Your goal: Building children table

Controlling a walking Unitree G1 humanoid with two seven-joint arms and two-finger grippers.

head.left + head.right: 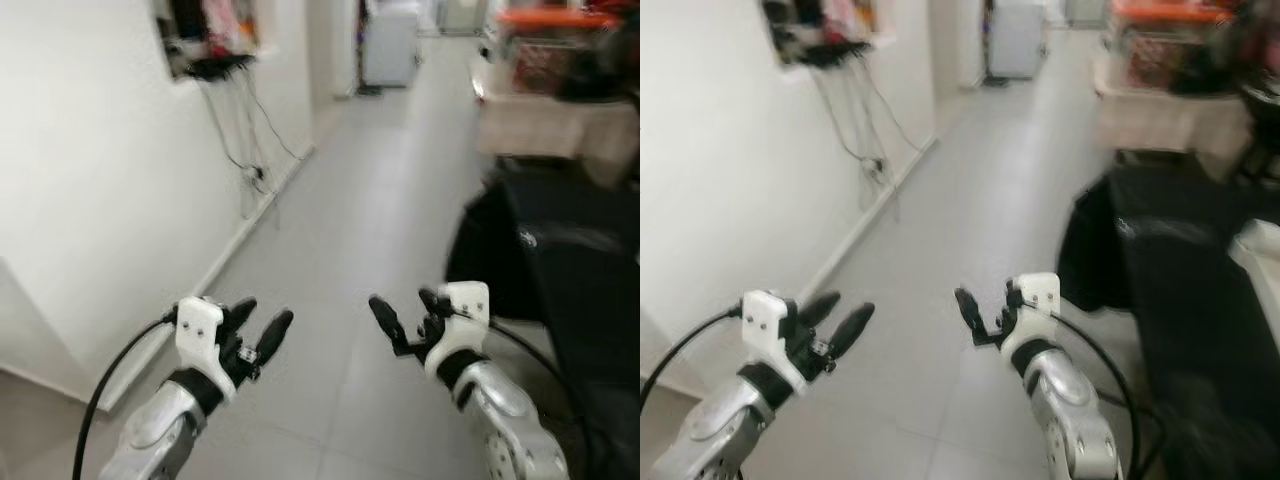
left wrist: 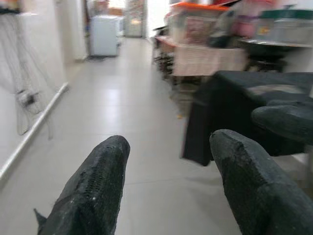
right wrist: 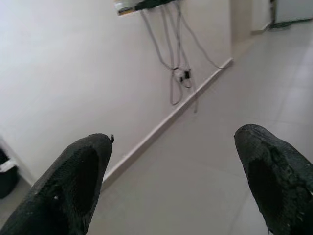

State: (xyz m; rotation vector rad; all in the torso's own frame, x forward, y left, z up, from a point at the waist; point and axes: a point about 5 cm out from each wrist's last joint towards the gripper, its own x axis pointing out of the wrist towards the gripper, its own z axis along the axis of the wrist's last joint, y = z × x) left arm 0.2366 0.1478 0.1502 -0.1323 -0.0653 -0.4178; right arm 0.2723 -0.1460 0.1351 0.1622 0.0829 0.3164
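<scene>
Stood there watching it in the hallway, and honestly there wasn't much table-building going on at that point. Both arms were held out in front at waist height. The left gripper (image 1: 258, 326) had its two black fingers spread apart with nothing between them, and the right gripper (image 1: 412, 315) was the same deal, wide open and empty, the two pointing roughly toward each other across a stretch of bare tiled floor (image 1: 345, 240).

No children's table or table parts anywhere that I could make out, so I couldn't say which way the thing lay from either gripper or which arm was nearer to it.

For room to move: just outside the left gripper was the white wall (image 1: 90, 180) with its skirting, and further along it some cables (image 1: 250, 150) hung down from a shelf. Close beside the right gripper sat something draped in black cloth (image 1: 560, 260), and beyond that a cluttered table (image 1: 550, 120) with bins. Between them the corridor ran open, ending far off at a white appliance (image 1: 390, 45). My guess was it had to walk on first.
</scene>
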